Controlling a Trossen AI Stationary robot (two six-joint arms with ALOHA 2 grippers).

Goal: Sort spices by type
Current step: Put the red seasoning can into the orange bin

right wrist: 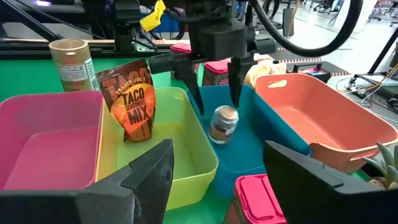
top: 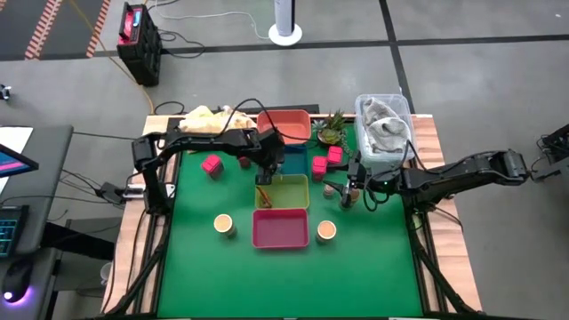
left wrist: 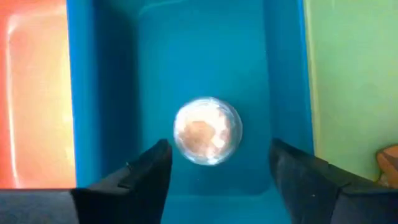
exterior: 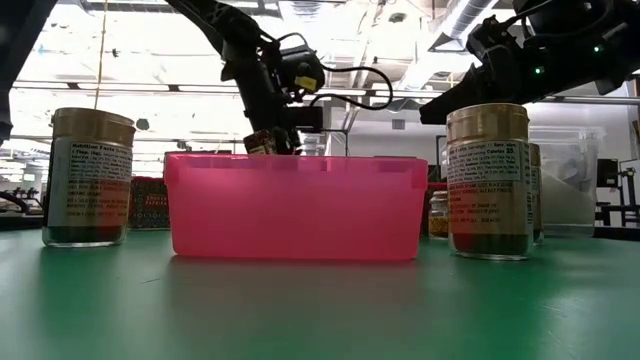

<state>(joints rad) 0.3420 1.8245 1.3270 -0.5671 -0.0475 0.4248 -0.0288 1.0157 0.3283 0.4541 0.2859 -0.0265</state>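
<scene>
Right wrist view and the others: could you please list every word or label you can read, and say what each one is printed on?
"TRADER JOE'S TACO SEASONING MIX": on the brown packet standing in the yellow-green tray.
Labels on the two jars in the low view: small print, too small to read.
Magenta boxes: print unreadable.

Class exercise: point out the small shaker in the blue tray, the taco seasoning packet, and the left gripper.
small shaker [right wrist: 223, 122]: right wrist view, on its body.
taco seasoning packet [right wrist: 132, 99]: right wrist view, on its printed front.
left gripper [left wrist: 219, 168]: left wrist view, midway between its open fingertips.
</scene>
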